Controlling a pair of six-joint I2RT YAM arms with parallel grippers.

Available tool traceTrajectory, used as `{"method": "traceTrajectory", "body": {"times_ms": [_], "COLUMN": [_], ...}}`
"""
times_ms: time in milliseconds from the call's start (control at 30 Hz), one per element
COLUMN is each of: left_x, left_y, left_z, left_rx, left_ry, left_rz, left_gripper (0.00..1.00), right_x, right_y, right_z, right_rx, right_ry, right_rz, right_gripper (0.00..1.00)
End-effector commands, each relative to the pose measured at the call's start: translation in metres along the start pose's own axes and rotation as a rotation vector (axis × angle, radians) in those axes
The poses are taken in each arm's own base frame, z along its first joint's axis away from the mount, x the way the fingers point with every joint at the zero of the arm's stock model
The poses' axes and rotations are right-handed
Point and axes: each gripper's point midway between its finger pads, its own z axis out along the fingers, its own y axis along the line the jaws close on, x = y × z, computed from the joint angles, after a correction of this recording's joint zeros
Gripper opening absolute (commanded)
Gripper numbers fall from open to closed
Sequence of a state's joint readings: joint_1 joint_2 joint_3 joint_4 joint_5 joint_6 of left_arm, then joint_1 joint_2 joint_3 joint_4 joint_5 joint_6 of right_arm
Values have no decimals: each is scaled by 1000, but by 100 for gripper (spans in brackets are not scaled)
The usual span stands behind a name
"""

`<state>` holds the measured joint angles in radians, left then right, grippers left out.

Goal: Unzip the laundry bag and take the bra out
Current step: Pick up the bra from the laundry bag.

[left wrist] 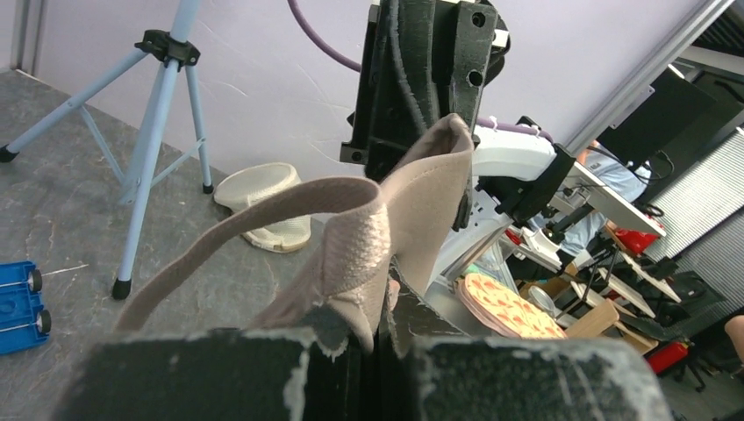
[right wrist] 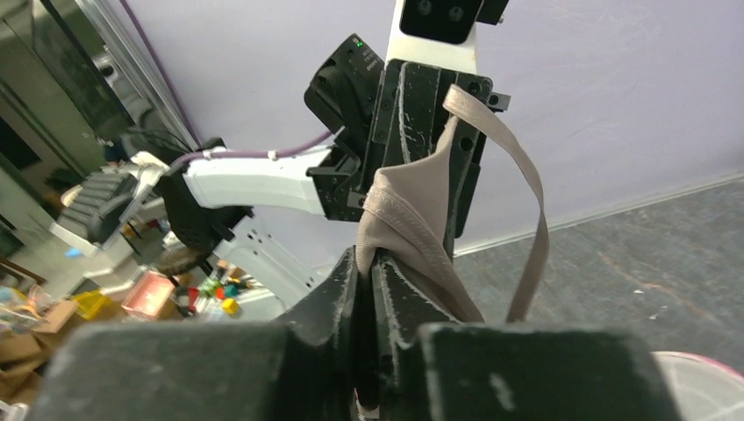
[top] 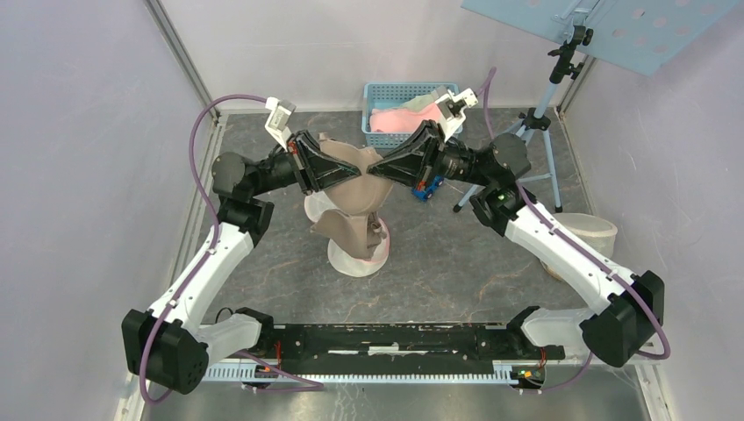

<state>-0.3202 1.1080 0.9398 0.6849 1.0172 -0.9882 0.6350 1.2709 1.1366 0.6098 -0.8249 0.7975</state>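
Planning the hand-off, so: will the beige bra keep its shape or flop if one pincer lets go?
Probably floppy: the bra sags between the left pincer and right pincer, and its strap droops in a loop. Likely light, since thin edge pinches carry it. Released at one side, it would probably swing down.

Bright, even, diffuse light from above fills all three views, leaving only faint soft shadows on the grey table [top: 439, 281] and no glare, the top view sharp though leaning at its edges, the wrist views blurring the nearest fingers [left wrist: 219, 377] while the bra [left wrist: 412, 202] is crisp.
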Motion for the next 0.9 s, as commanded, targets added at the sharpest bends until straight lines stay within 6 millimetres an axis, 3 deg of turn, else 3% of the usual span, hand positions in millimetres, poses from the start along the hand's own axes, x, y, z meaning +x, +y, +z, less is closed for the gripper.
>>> {"method": "traceTrajectory", "body": {"times_ms": [0, 33, 100, 200, 300, 467, 600, 800, 867], "left_x": [-19, -20, -22, -28, -36, -45, -24, 21, 40], "left_y": [5, 6, 12, 22, 35, 78, 114, 138, 136], "left_z": [4, 4, 3, -3, -18, -66, -101, -114, -104], "left_rx": [-41, -47, -75, -121, -182, -363, -491, -536, -489], "left_ry": [-55, -62, -77, -104, -153, -312, -370, -394, -374], "left_rz": [73, 68, 31, -24, -78, -218, -322, -529, -576], "left_gripper": [3, 6, 23, 56, 71, 79, 81, 88, 92], "right_x": [-29, -31, -42, -61, -80, -101, -118, -138, -138], "right_y": [10, 4, -5, -9, -20, -46, -64, -100, -111], "right_z": [13, 15, 20, 26, 26, 21, 19, 11, 8], "right_rx": [-10, 14, 70, 106, 189, 350, 443, 633, 684], "right_ry": [-39, -33, -35, -64, -105, -163, -214, -290, -306], "right_rz": [-66, -80, -121, -163, -226, -281, -292, -274, -255], "right_gripper": [0, 0, 0, 0, 0, 0, 0, 0, 0]}}
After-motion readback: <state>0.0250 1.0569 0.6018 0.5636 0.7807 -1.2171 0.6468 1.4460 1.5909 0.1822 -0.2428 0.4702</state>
